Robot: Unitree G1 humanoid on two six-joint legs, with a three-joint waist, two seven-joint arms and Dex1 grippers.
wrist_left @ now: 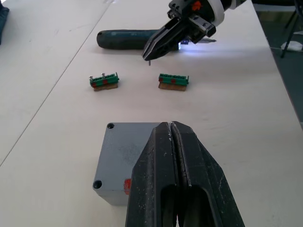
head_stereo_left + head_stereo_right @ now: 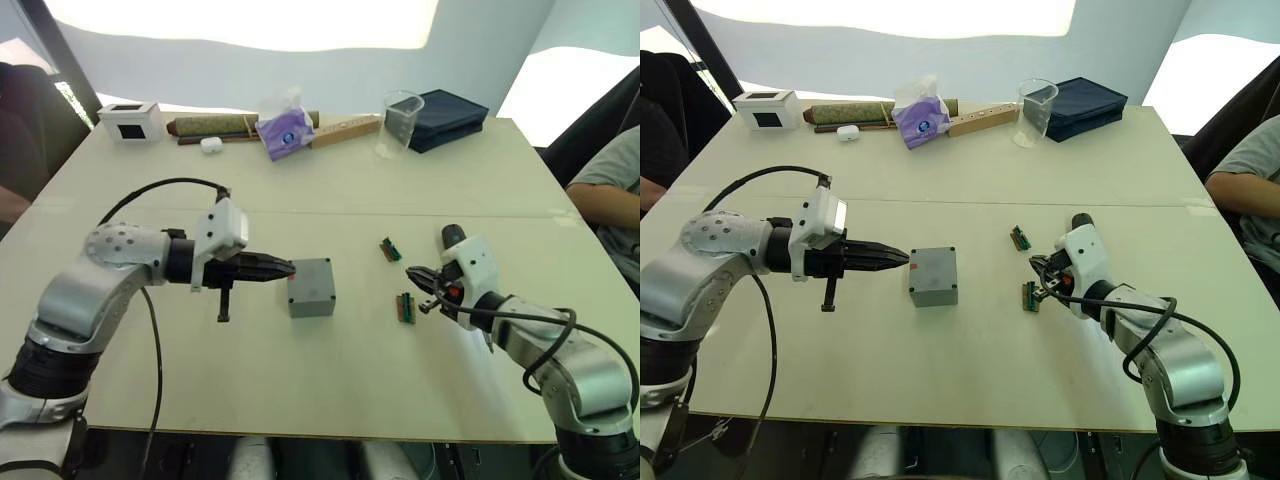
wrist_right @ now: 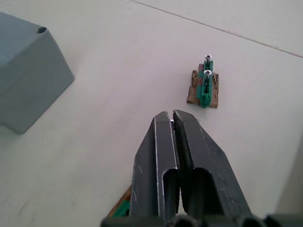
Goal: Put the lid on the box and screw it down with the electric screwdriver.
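Observation:
The grey box (image 2: 311,296) stands at mid-table with the lid (image 1: 128,151) lying flush on top of it; screw holes show at the lid's corners and a red mark (image 1: 127,185) on one side. My left gripper (image 2: 290,268) is shut, its tips in the air above the box's left upper edge. To the right of the box my right gripper (image 2: 420,278) is shut just above the table, over a green holder. A thin sliver shows at its tips and I cannot tell what it is. The electric screwdriver (image 1: 125,39) lies on the table behind the right gripper, its tip light on.
Two green screw holders (image 2: 390,249) (image 2: 406,307) lie right of the box. Along the far edge stand a white box (image 2: 130,120), a purple tissue pack (image 2: 285,130), a clear cup (image 2: 402,118) and a dark blue case (image 2: 448,115). A person (image 2: 610,200) sits at the right.

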